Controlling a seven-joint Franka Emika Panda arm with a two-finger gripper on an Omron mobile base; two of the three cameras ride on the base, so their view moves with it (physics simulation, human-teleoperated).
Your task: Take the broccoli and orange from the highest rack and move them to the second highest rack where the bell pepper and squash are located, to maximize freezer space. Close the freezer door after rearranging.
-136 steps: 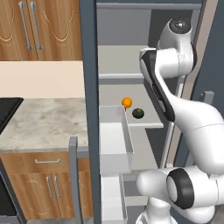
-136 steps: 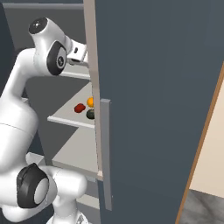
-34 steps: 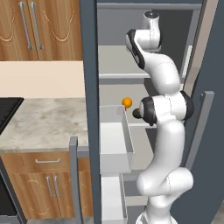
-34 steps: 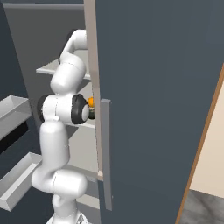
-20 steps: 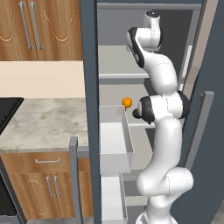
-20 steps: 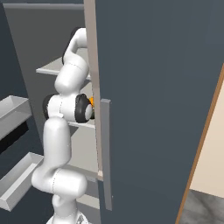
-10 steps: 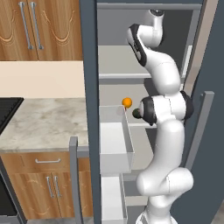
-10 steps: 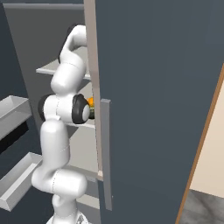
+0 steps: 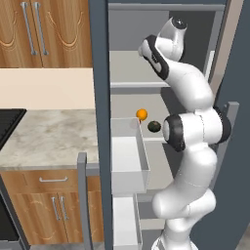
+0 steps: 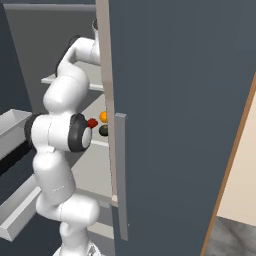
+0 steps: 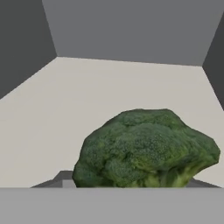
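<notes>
How wide the gripper stands, or whether it grips, cannot be told; the broccoli (image 11: 146, 148) looms right at it above the pale shelf (image 11: 65, 100) (grey freezer (image 9: 100, 73) walls around).

Past the edge of the open freezer door (image 10: 175, 100) with its grey bar handle (image 10: 121, 175), we see our white arm (image 10: 60, 135) reaching up into the freezer (image 10: 45, 40), and on the second highest rack (image 10: 97, 142) the orange (image 10: 103, 117) between a red item (image 10: 92, 123) and a dark green ball (image 10: 104, 131).
</notes>
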